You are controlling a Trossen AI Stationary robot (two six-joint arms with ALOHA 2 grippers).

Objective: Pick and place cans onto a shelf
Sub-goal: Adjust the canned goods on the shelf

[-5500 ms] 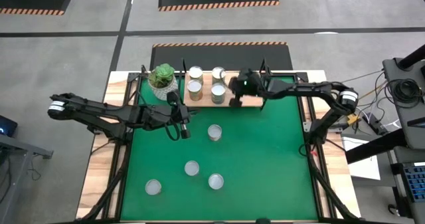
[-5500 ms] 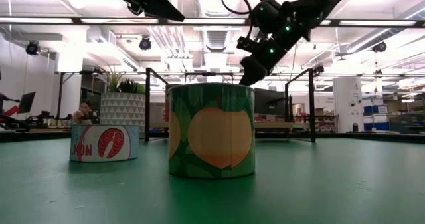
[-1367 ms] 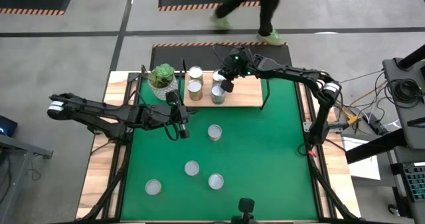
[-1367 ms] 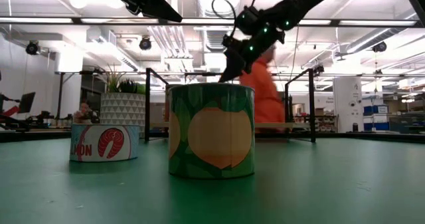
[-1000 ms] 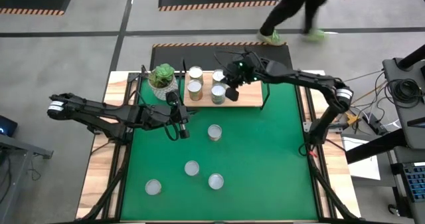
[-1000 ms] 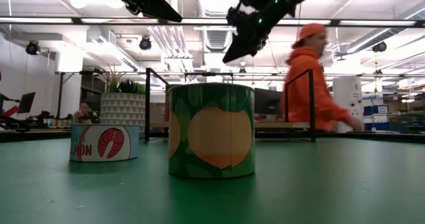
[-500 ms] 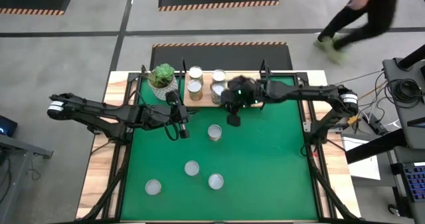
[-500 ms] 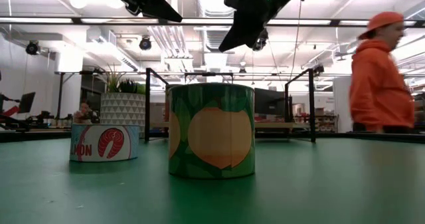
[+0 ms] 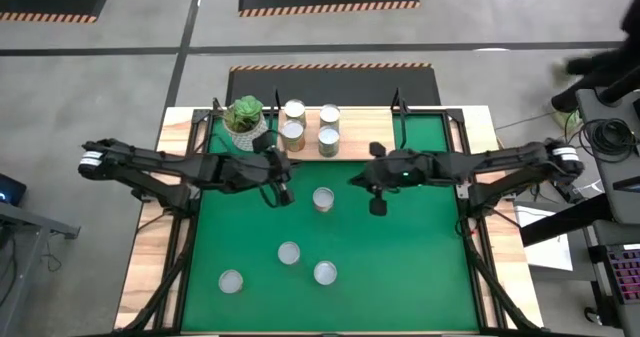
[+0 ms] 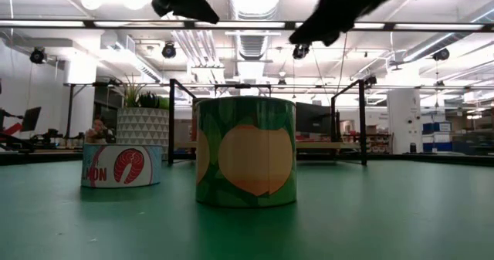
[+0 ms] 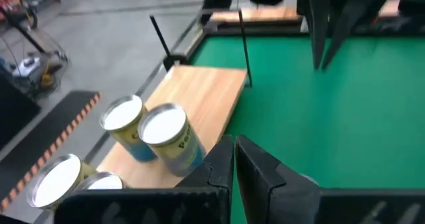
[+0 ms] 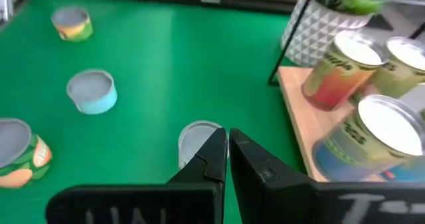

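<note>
Presently four cans (image 9: 307,127) stood grouped at one end of the shelf (image 9: 365,137), beside the potted plant (image 9: 245,118), which left the other end of the board bare, seemingly for further cans; four more cans lay scattered on the green mat (image 9: 420,267), the nearest (image 9: 322,199) between the two arms; the right gripper (image 9: 377,203) hung over the mat just beside that can, fingers pressed together and carrying nothing, drawing back from the shelf; the left gripper (image 9: 284,194) hovered near the same can, likewise closed and empty, apparently waiting.
</note>
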